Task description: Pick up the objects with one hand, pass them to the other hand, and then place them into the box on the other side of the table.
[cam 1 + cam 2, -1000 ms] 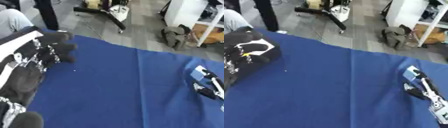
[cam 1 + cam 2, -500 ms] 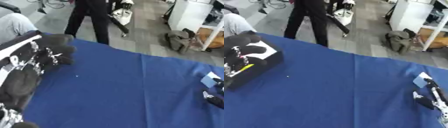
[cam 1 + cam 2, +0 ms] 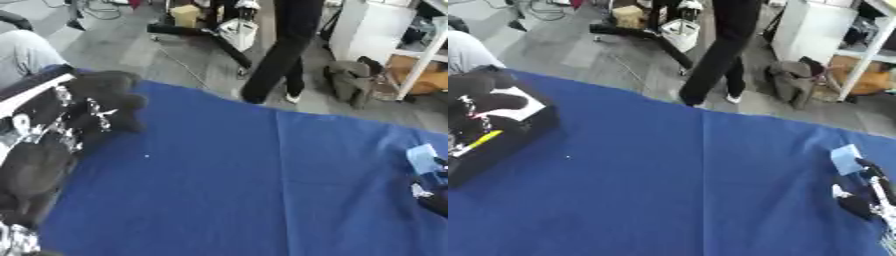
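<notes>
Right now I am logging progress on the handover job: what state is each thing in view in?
Black open-topped box: at the table's left edge, holding a yellow stick-shaped item.
Left hand: over the box, fingers unclear.
Right hand: at the right edge, fingers extended.
Light blue block: lying on the blue tablecloth at the right hand's fingertips.

Left hand: bulky, black, rounded hand [image 3: 101, 102] with silver metal parts glinting between the dark shells.
Left arm: thick black casing [image 3: 33, 170] with white markings and silver fittings along it; a patterned black-and-white patch at the lowest part.
Right hand: slim black hand [image 3: 866, 197] with thin dark fingers, pale silver pieces at the links.
</notes>
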